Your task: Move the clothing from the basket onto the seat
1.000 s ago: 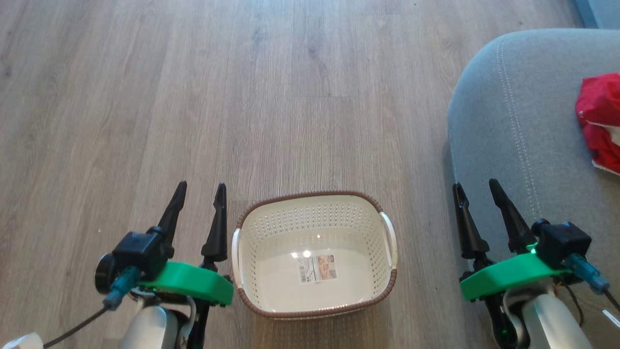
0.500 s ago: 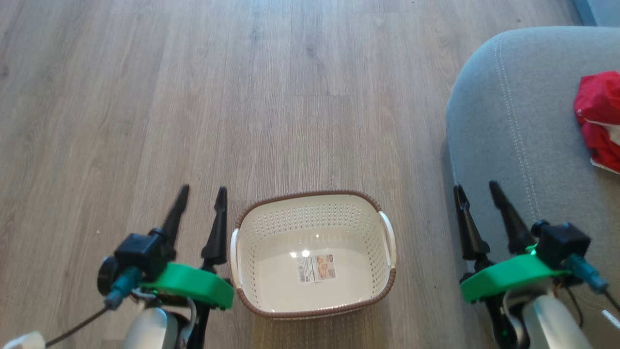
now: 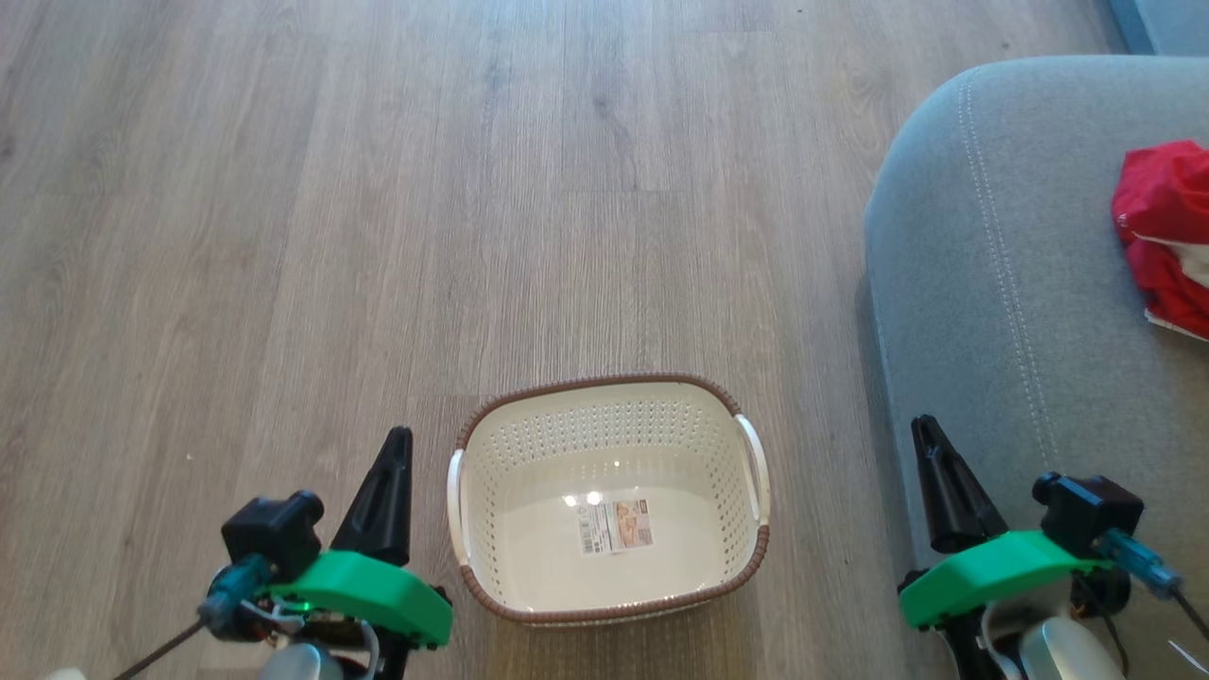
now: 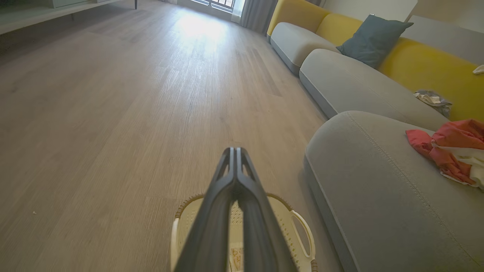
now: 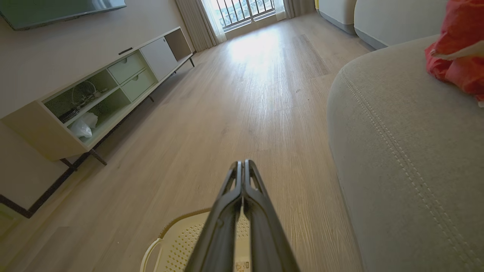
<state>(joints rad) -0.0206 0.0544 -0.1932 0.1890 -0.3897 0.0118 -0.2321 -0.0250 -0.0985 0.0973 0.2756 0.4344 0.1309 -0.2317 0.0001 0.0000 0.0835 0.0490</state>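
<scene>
Both left gripper (image 3: 400,434) and right gripper (image 3: 922,423) are pressed together, empty, either side of the basket (image 3: 604,425), while the clothing (image 3: 1157,203), perhaps both pieces, lies on the seat (image 3: 973,283).

Left claw (image 3: 400,436) at lower left, closed tight, empty, right claw (image 3: 923,425) at lower right, likewise closed, empty

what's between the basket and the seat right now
Just a strip of bare wood floor between the basket and the seat, with nothing lying on it; the head view shows it.
</scene>
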